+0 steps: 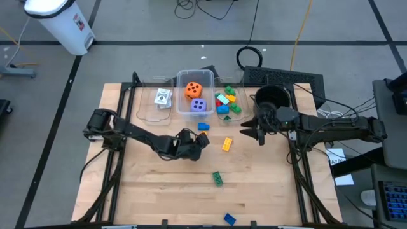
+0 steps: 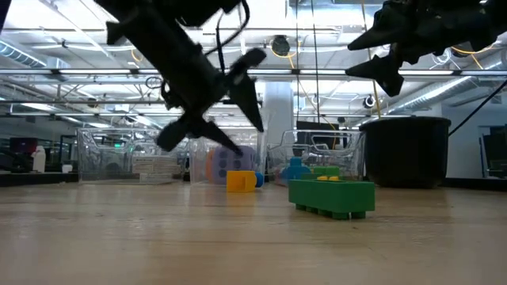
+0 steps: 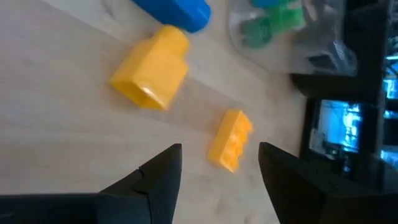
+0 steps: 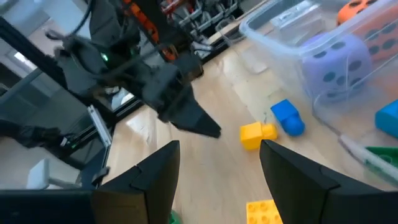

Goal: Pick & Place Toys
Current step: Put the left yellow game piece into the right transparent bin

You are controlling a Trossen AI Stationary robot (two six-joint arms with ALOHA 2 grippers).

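My left gripper (image 1: 205, 141) stands open low over the table's middle, tilted down. A small yellow brick (image 3: 230, 140) lies flat on the wood just ahead of its fingertips, untouched. A yellow block with one stud (image 3: 152, 74) and a blue brick (image 3: 180, 9) lie beyond it. A green brick (image 1: 217, 179) and another blue brick (image 1: 229, 219) rest nearer the front edge. Orange and purple dice (image 1: 196, 95) sit in the middle clear bin, cards (image 1: 163, 98) in the left bin. My right gripper (image 1: 249, 131) hangs open in the air beside the black pot (image 1: 272, 97).
Three clear bins (image 1: 180, 76) stand in a row at the table's far side; the right one holds several coloured bricks (image 1: 227, 102). The black pot stands right of them. Bare wood (image 1: 159, 191) stretches across the near left of the table.
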